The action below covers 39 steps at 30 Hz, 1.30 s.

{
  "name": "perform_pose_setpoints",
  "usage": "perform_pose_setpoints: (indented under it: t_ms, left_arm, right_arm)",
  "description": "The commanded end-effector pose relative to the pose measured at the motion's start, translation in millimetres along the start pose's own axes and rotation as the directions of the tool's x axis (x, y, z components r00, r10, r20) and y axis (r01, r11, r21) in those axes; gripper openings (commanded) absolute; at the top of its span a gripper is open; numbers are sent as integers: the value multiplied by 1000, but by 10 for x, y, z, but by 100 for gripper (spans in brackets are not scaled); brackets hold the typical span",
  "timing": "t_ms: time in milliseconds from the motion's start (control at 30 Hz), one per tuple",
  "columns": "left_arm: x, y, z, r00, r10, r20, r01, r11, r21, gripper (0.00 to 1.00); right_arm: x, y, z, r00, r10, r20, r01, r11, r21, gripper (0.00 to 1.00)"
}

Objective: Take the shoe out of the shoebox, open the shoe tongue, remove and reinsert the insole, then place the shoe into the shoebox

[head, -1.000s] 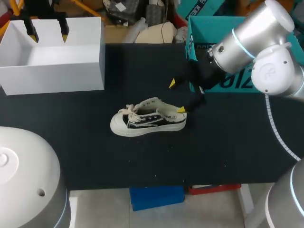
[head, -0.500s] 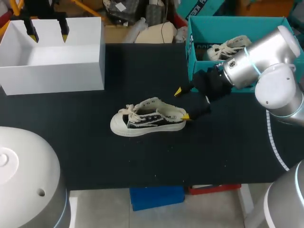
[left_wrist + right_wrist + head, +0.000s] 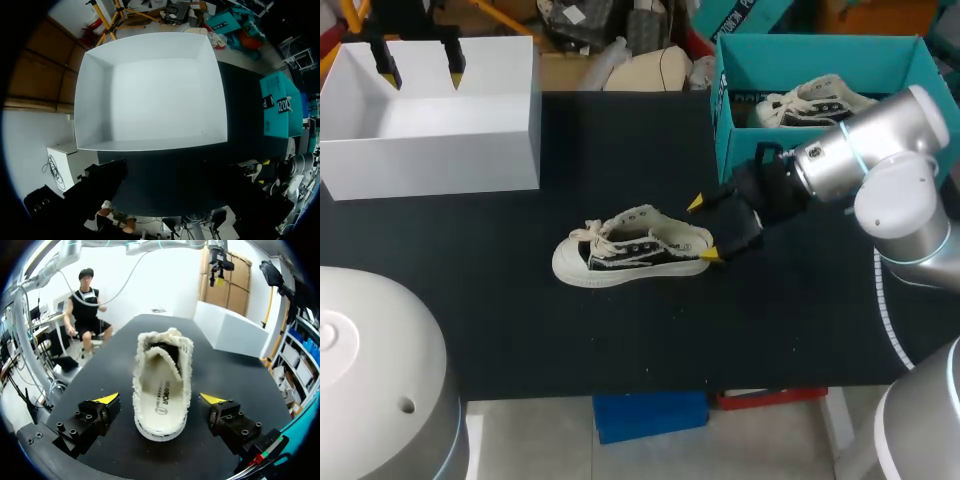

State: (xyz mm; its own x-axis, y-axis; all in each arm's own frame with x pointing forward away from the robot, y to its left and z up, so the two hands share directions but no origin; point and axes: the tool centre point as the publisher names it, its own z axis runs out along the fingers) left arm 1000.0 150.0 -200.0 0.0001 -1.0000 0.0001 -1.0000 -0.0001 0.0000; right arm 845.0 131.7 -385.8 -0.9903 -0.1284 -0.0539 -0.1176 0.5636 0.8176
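Black worktop [image 3: 570, 330], one canvas shoe [image 3: 632, 250] sitting on its sole mid-worktop, toe toward the left arm's side, heel toward the right claw [image 3: 705, 228]. That claw was spread wide at heel level, one yellow tip each side. Its wrist view showed a clear gap either side of the shoe [image 3: 162, 390], so nothing was gripped. Read to me as lined up heel-on, either for a grab or to get at the insole [image 3: 161, 402], which lay flat inside and looked seated. Couldn't make out the tongue: mostly buried under the laces [image 3: 595, 238], open or not unclear. Over at the far corner the left claw [image 3: 420, 72] hung above the white box [image 3: 430, 165], fingers wide, holding nothing; parked out of the way, I'd guess. Its own wrist view showed only dark finger shapes, no yellow tips. Behind the right arm the teal shoebox [image 3: 790, 55] held a second shoe [image 3: 815, 100], partly hidden by the arm. Which box gets the shoe back, couldn't tell.
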Motion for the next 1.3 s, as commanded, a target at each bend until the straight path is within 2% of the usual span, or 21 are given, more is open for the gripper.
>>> perform_pose_setpoints:
  t_ms: [33, 433, 1300]
  left_arm:
    - [0, 0, 0, 1000, 0, 0, 0, 1000, 0, 100]
    - [0, 0, 0, 1000, 0, 0, 0, 1000, 0, 100]
    - [0, 0, 0, 1000, 0, 0, 0, 1000, 0, 100]
  right_arm:
    - [-58, -79, 90, 1000, 3, -2, -3, 999, -34, 100]
    - [-79, -183, 213, 999, 26, 18, -24, 994, -106, 100]
    - [-59, -256, 436, 999, 45, -6, -46, 991, -130, 100]
